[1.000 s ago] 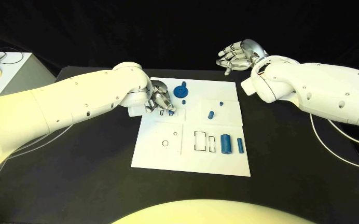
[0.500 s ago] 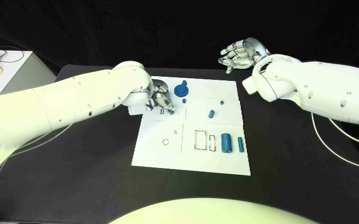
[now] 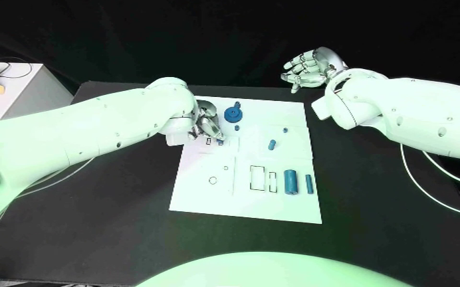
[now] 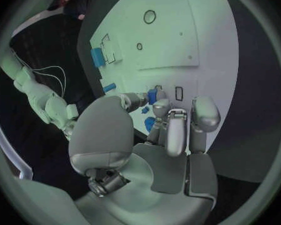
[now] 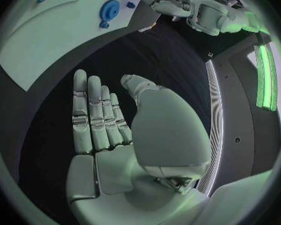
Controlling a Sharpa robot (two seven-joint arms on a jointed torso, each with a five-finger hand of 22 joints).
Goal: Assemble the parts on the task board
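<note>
The white task board [image 3: 206, 197] lies mid-table. My left hand [image 3: 206, 126] is low over its far left part and pinches a small blue part [image 4: 152, 96] between thumb and a finger, beside a small rectangular slot [image 4: 179, 93]. A blue gear [image 3: 233, 115] stands just right of that hand. Two small blue pieces [image 3: 271, 145] [image 3: 284, 129] lie mid-board, and two blue cylinders [image 3: 290, 183] [image 3: 308, 183] lie near the right edge. My right hand [image 3: 308, 70] is raised beyond the board's far right corner, its fingers [image 5: 93, 110] held straight and holding nothing.
A white box [image 3: 14, 84] sits at the table's left edge. The board bears outlined slots [image 3: 257, 177] and a ring mark [image 3: 212, 181]. Black table surrounds the board on all sides.
My left hand has stayed in place with the small part. The right hand has stayed still too.
</note>
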